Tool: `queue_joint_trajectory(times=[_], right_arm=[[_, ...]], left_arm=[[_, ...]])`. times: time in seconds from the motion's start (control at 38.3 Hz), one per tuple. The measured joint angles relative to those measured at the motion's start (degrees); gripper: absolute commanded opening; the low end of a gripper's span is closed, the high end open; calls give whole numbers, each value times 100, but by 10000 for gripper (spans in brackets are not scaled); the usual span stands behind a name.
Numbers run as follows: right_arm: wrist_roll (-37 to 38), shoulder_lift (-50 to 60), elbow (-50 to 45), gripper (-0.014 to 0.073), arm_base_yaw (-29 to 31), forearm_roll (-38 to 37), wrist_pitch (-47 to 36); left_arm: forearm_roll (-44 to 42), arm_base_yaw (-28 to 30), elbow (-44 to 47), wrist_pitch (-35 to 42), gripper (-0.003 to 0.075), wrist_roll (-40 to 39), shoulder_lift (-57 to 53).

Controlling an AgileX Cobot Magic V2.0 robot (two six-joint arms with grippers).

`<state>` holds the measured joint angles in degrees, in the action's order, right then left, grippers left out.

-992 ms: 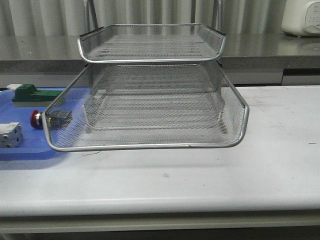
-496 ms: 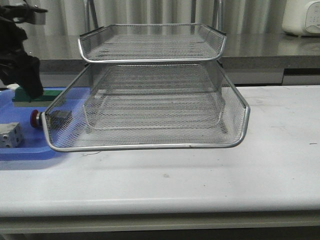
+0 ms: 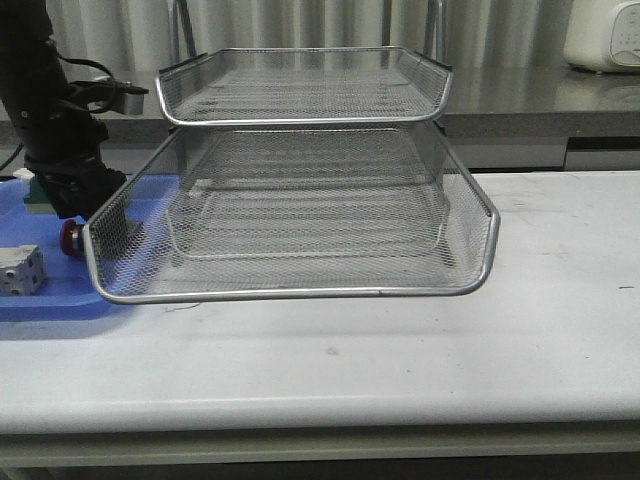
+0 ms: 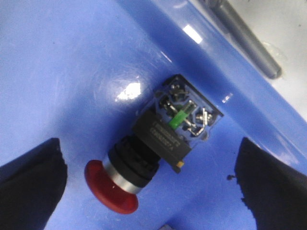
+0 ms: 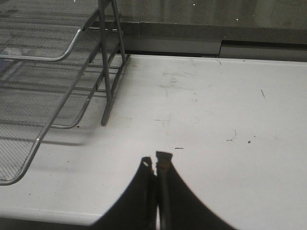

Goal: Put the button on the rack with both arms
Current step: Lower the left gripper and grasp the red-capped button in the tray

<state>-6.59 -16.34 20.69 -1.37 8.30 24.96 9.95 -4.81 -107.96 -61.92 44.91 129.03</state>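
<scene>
The button [image 4: 144, 158] lies on its side on the blue tray [image 4: 62, 72], red head, silver-black collar and dark rear block all showing. My left gripper [image 4: 148, 143] is open just above it, one dark finger [image 4: 31, 184] on each side, not touching. In the front view the left gripper [image 3: 72, 205] hangs over the tray, and the button's red head [image 3: 70, 238] shows beside the rack's lower left corner. The silver wire-mesh rack [image 3: 300, 292] stands mid-table. My right gripper [image 5: 156, 160] is shut and empty over bare white table, to the right of the rack [image 5: 57, 52].
A white cube part [image 3: 20, 270] sits on the blue tray [image 3: 50, 305] near its front. A green-white block [image 3: 35, 190] is mostly hidden behind the left arm. A grey bar [image 4: 244, 38] runs just past the tray's edge. A grey counter runs behind the table.
The left arm has come in from the upper left and dropped over the blue tray, now above the button and covering the green-white block. The button and rack have not moved.
</scene>
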Motion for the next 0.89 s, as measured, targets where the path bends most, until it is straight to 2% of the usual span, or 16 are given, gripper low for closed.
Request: queue_joint_trajectory(times=[0.34, 0.42, 0.5, 0.63, 0.73, 0.89], right_arm=[[0, 0, 0, -60, 0, 0, 0], [0, 0, 0, -60, 0, 0, 0], [0, 0, 0, -60, 0, 0, 0], [0, 0, 0, -60, 0, 0, 0], [0, 0, 0, -60, 0, 0, 0], [0, 0, 0, -60, 0, 0, 0]], left_arm=[[0, -36, -10, 235, 672, 28, 273], [0, -46, -10, 289, 646, 53, 273], [0, -46, -10, 289, 578, 75, 273], [0, -46, -10, 289, 389, 125, 273], [0, -46, -10, 302, 284, 147, 273], [0, -46, -10, 354, 220, 164, 273]])
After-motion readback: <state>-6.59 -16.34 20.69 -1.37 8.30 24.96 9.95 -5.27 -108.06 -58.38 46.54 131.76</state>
